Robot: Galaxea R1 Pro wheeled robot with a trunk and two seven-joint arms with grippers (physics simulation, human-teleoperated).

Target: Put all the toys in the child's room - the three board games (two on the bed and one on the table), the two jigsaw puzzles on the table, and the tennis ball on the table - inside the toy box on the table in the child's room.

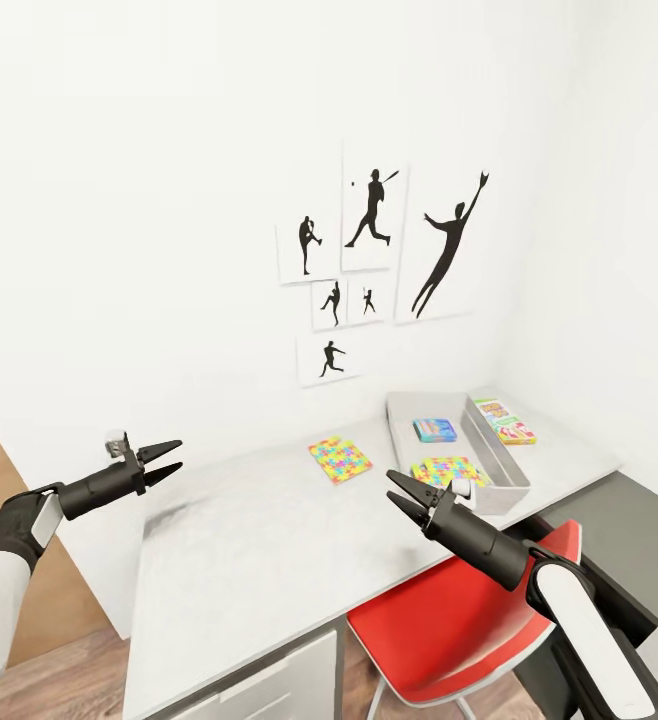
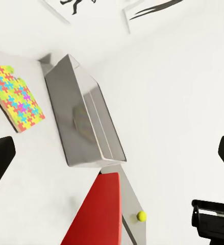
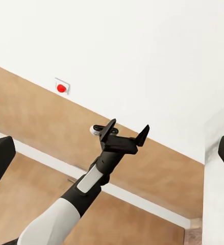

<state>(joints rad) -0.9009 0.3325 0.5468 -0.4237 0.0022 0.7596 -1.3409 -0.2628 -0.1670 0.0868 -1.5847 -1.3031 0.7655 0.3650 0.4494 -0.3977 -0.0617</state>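
Observation:
The grey toy box (image 1: 509, 478) stands at the back right of the white table (image 1: 249, 560). Inside it lie a blue board game (image 1: 434, 430) and one jigsaw puzzle (image 1: 447, 470). The other jigsaw puzzle (image 1: 339, 458) lies on the table left of the box, and a white-green board game (image 1: 504, 420) lies beyond it. In the left wrist view the tennis ball (image 2: 141, 216) rests on a pale ledge past the toy box (image 2: 83, 122). My left gripper (image 1: 164, 460) hangs open over the table's left end. My right gripper (image 1: 401, 492) is open and empty, just before the box.
A red chair (image 1: 449, 630) is tucked under the table below my right arm. White drawers (image 1: 269, 690) sit under the table's front left. Baseball silhouette posters (image 1: 379, 260) hang on the white wall behind. A wooden panel (image 1: 19, 560) stands at the far left.

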